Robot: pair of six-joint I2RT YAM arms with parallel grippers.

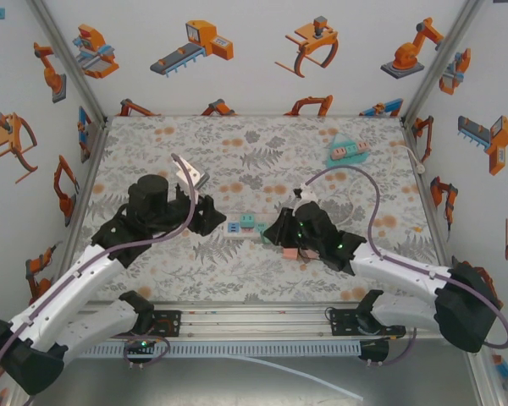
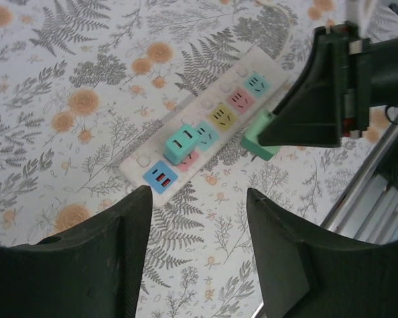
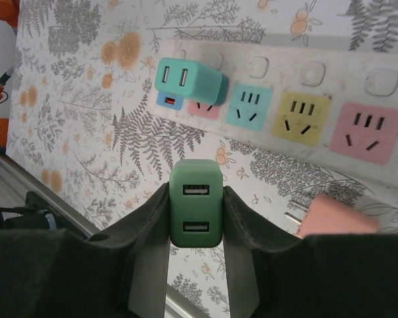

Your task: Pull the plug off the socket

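Table (image 1: 237, 144): floral cloth under everything.
Power strip (image 2: 222, 116): flat on the cloth, mid-table, between both arms.
Left gripper (image 2: 198, 199): spread wide, empty, near the strip's USB end.
Right gripper (image 3: 196, 199): clamped on the green plug (image 3: 196, 215).
Green plug: clear of the sockets, just beside the strip's long edge.
Teal plug (image 2: 182, 142): seated in the strip, near the USB end.

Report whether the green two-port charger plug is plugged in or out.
Out: the green charger plug sits clamped in the right gripper, apart from the white power strip.
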